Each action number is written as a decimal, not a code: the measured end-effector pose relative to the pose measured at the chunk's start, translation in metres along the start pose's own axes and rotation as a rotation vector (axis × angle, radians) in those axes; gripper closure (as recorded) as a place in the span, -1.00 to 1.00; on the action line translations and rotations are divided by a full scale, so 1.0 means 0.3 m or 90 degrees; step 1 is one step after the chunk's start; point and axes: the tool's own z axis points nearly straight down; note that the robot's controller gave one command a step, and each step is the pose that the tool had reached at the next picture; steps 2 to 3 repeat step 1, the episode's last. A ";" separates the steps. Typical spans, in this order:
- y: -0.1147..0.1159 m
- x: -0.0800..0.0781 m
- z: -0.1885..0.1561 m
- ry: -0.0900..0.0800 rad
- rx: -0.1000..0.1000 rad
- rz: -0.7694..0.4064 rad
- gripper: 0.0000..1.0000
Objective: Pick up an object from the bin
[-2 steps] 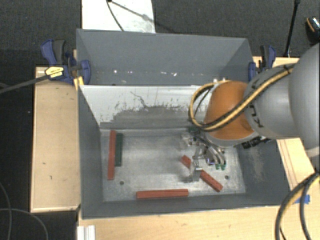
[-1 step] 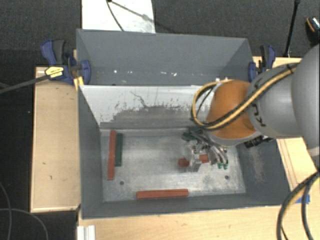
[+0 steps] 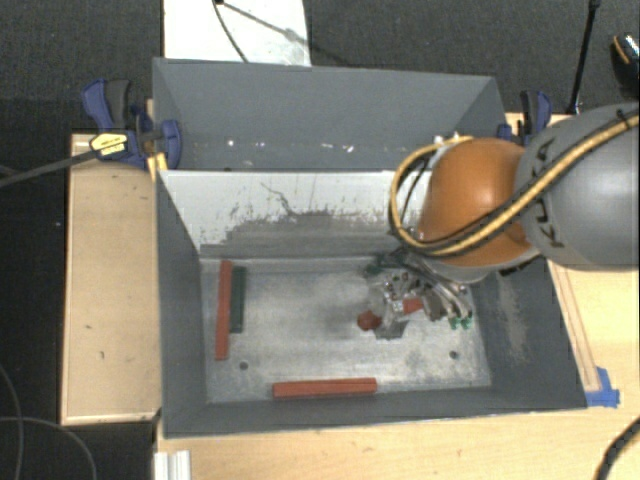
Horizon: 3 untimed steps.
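Note:
My gripper point(image 3: 392, 318) hangs low over the bin's floor, right of centre, under the orange wrist cover. A small red block point(image 3: 368, 320) lies on the floor right at the gripper's left side; I cannot tell whether they touch. Another bit of red point(image 3: 411, 307) shows against the gripper body, and what it belongs to is unclear. The small green tips at the gripper's right are part of the gripper.
A long red bar point(image 3: 325, 388) lies flat along the front wall. At the left wall a red bar point(image 3: 223, 309) and a dark green bar point(image 3: 238, 298) lie side by side, pointing front to back. The arm covers the bin's right rear part.

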 end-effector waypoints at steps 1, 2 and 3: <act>-0.002 0.091 -0.279 0.000 0.001 -0.015 1.00; -0.002 0.091 -0.279 0.000 0.001 -0.015 1.00; -0.002 0.091 -0.279 0.000 0.001 -0.015 1.00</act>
